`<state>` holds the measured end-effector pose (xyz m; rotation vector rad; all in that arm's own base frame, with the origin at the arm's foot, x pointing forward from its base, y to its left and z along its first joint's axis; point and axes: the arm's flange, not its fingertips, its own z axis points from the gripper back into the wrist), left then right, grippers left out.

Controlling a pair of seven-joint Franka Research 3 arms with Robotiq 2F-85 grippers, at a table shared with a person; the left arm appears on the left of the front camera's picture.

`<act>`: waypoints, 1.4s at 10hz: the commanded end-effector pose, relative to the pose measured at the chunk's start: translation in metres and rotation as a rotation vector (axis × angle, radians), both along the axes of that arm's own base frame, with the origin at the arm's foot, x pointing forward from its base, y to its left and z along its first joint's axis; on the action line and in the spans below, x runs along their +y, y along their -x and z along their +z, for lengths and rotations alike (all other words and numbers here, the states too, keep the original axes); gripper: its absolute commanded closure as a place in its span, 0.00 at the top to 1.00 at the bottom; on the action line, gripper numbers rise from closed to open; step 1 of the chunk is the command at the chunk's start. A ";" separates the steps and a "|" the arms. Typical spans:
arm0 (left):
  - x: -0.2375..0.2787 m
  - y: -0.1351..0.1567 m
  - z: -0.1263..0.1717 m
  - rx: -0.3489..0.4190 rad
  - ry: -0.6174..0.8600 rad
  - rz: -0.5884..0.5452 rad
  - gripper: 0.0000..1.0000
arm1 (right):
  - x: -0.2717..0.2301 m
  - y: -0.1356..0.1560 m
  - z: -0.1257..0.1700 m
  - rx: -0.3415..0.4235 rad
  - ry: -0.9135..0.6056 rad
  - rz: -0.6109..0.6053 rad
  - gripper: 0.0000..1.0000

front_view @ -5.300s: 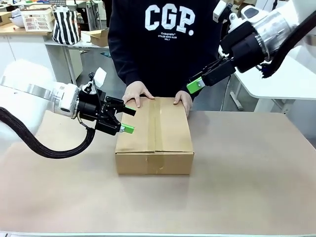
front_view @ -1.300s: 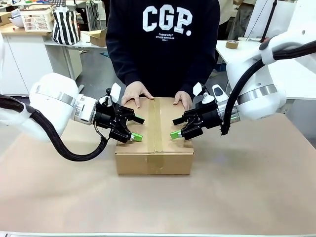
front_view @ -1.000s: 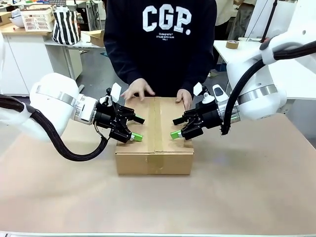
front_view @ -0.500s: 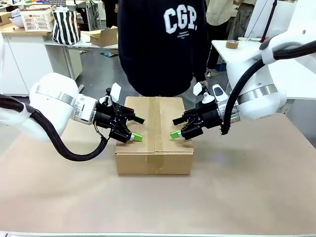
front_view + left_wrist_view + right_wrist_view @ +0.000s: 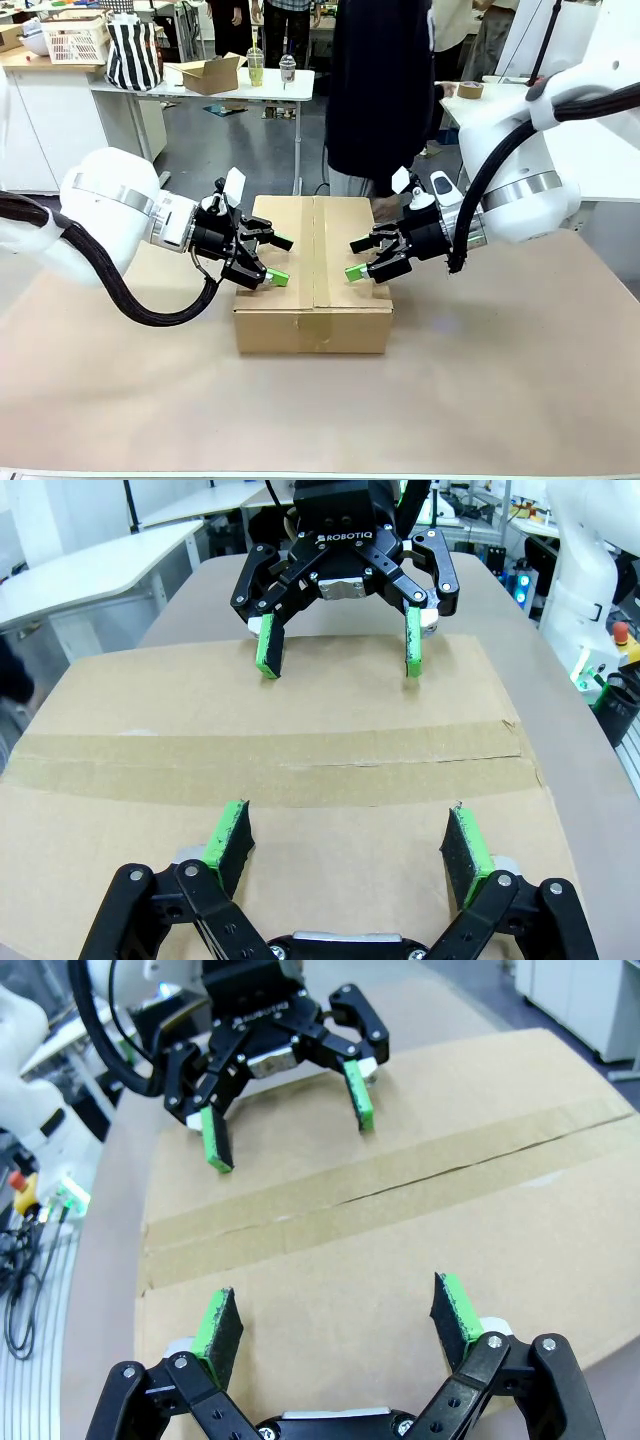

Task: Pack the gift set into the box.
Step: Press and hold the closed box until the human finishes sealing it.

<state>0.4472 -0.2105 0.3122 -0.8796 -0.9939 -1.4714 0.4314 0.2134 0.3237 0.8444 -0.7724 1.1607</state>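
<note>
nearest me the brown table (image 5: 500, 380) lies in front of the box (image 5: 313, 300), which sits under both claws with its flaps shut flat; the left claw (image 5: 279, 260) hangs over its own half of the lid, fingers spread wide apart with nothing between them; the right claw (image 5: 353, 259) faces it from the other half, spread just as wide and just as empty; between the two claws runs the strip of tape (image 5: 270, 755) over the middle seam; from the wrist views the green pads (image 5: 228, 835) sit low over the cardboard, but i cannot tell whether they touch it; beyond the claws, past the far edge of the box, a person (image 5: 380, 90) stands side-on, and no hand rests on the lid.

what worries me: the seam looks taped along its length, so nothing can go in until it is opened, and i'd guess a pad pushed at the tape would sooner dent the lid than part it; with nobody holding the box, a sideways drag from one claw could slide or twist the whole thing across the table, out from under the other claw; the claws point tip to tip with only the tape between, so if both close in on the seam together the fingers could knock; a hard press down could crush the flaps inward.
</note>
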 end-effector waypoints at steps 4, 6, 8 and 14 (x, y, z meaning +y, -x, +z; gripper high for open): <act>0.000 0.000 -0.003 0.005 -0.002 0.000 1.00 | -0.001 0.001 -0.004 0.006 0.005 -0.002 1.00; 0.000 0.000 -0.003 0.005 -0.002 0.000 1.00 | -0.001 0.001 -0.004 0.006 0.005 -0.002 1.00; 0.000 0.000 -0.003 0.005 -0.002 0.000 1.00 | -0.001 0.001 -0.004 0.006 0.005 -0.002 1.00; 0.000 0.000 -0.003 0.005 -0.002 0.000 1.00 | -0.001 0.001 -0.004 0.006 0.005 -0.002 1.00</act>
